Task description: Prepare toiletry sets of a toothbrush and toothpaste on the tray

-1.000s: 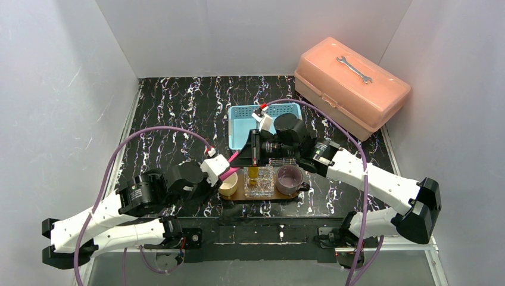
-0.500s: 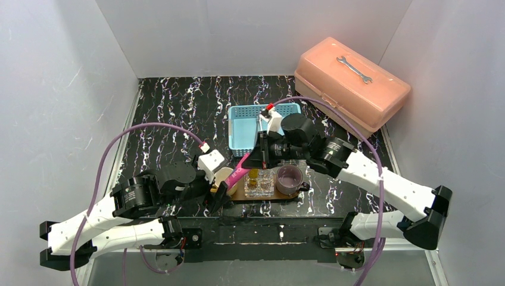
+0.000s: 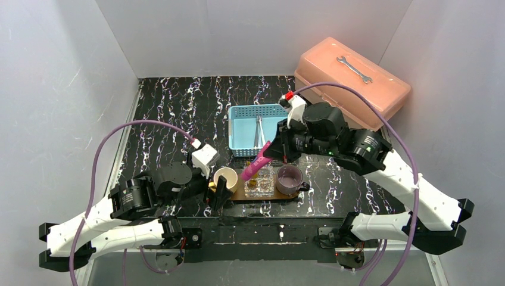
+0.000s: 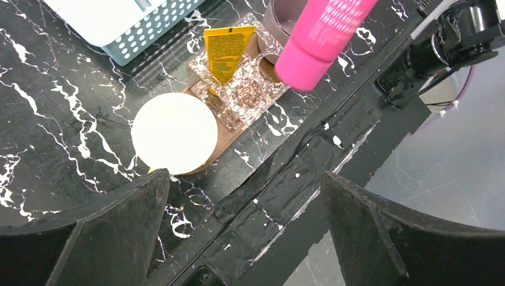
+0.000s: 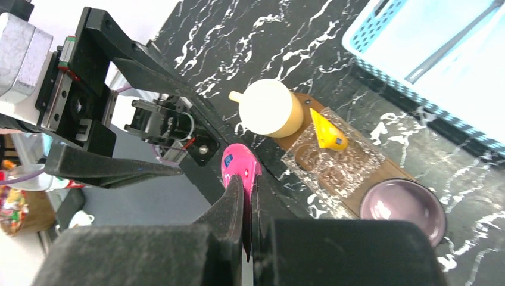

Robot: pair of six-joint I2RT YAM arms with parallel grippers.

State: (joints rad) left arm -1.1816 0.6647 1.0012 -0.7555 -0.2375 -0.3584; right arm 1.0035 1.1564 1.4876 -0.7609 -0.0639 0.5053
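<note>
My right gripper [image 3: 277,148] [image 5: 249,189] is shut on the flat end of the magenta-pink toothpaste [image 3: 256,162] [image 5: 239,166], which hangs cap-down above the tray [image 3: 271,197]. The yellow toothpaste [image 4: 225,50] [image 5: 328,134] stands in the small clear container [image 3: 260,182] at the tray's middle. My left gripper [image 3: 217,193] [image 4: 245,182] stands wide open and empty by the table's near edge, just left of a cream cup [image 3: 225,177] [image 4: 174,132]. Thin metal tongs [image 3: 259,131] [image 5: 452,40] lie in the blue basket [image 3: 241,113].
A purple cup [image 3: 289,179] [image 5: 405,208] stands on the tray's right end. A pink plastic toolbox [image 3: 351,83] with a wrench on its lid fills the back right corner. Black tape runs along the table's near edge [image 4: 309,179].
My left gripper has opened, let go of the pink toothpaste and stayed almost in place. My right gripper has kept the tube and carried it up and to the right.
</note>
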